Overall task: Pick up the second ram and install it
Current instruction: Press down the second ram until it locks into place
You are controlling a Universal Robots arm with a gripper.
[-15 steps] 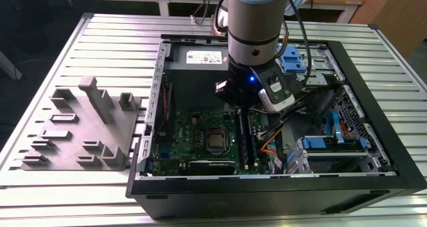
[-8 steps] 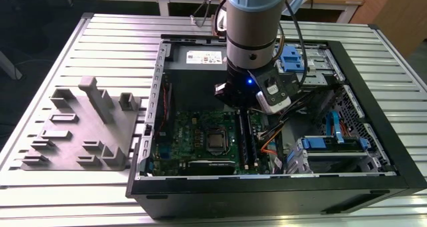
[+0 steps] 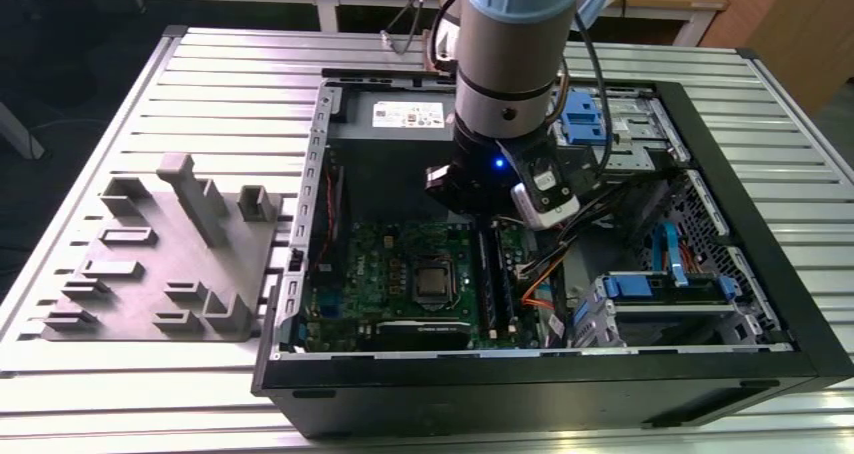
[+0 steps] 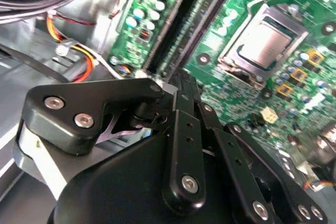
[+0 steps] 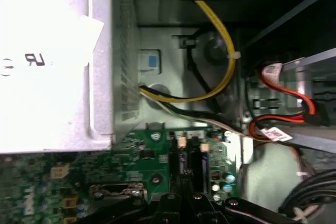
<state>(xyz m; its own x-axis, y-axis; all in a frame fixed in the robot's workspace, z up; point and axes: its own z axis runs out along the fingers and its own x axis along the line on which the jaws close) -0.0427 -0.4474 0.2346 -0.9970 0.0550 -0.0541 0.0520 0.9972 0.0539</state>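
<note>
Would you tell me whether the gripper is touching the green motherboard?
Cannot tell: in the second wrist view the gripper overlaps the green motherboard, hiding any contact or gap.

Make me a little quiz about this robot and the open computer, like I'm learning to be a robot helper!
1. True or false: the grey tray lies inside the computer case.
2. What is the gripper nearest to? A) the black memory slots B) the blue drive brackets C) the grey tray
3. Fill in: the silver processor sits on the green ____.

Key: 1 false, it lies on the table beside the case; 2 A; 3 motherboard.
</note>
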